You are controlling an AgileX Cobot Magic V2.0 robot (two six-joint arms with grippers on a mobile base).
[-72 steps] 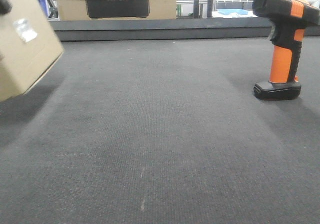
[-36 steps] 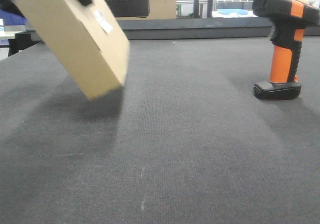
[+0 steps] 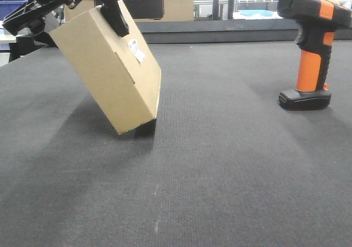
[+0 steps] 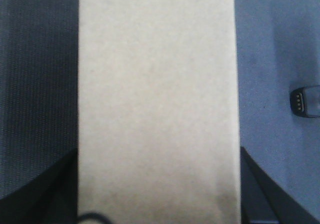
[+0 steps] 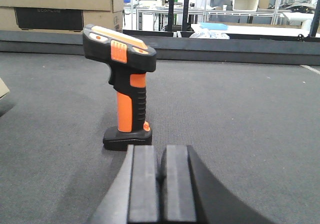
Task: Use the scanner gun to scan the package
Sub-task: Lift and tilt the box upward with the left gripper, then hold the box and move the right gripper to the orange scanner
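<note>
Fingers (image 4: 47, 194) of the left gripper (image 4: 159, 159) are clamped on the package (image 3: 107, 76), one dark finger pressed against each long side of the box. Its plain brown face fills the middle of the left wrist view. Seen from the front, the box hangs in that grip at the upper left, steeply tilted, its top leaning left and its lowest corner down at the tabletop (image 3: 220, 175). Whether that corner touches the dark woven surface or sits just above it cannot be told, though a shadow lies right beneath it. A small white label (image 3: 136, 50) sits on the narrow side that faces right, toward the scanner gun (image 3: 312, 49).

The right gripper (image 5: 160, 184) has its fingers pressed flat together with nothing between them, low over the tabletop and touching nothing. Just ahead of it the scanner gun stands upright on its flat black base, with a black head striped in orange and an orange handle below. In the front view it stands at the far right, well apart from the package. In the left wrist view only the edge of its base shows at the right border. A corner of the package peeks in at the left edge of the right wrist view.

Behind the tabletop, beyond a dark raised ledge (image 3: 220, 32), larger cardboard boxes (image 3: 181, 7) with a dark panel are stacked.
</note>
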